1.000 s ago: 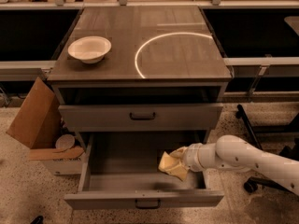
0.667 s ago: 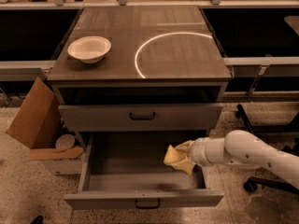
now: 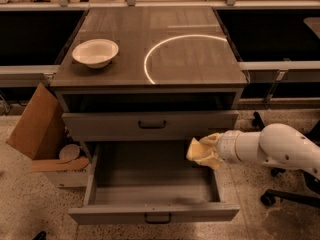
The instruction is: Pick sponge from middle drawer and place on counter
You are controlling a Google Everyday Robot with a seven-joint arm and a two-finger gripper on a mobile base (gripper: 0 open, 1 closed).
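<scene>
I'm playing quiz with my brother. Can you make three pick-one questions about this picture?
1. The middle drawer is: A shut; B open; C missing.
2. What colour is the sponge in the gripper? A blue; B green; C pale yellow.
3. Where is the bowl? A on the counter; B in the gripper; C in the middle drawer.
Answers: 1 B, it is pulled out, floor showing. 2 C, pale yellow, held by the shut gripper above the drawer's right side. 3 A, it sits on the counter's left part.
</scene>
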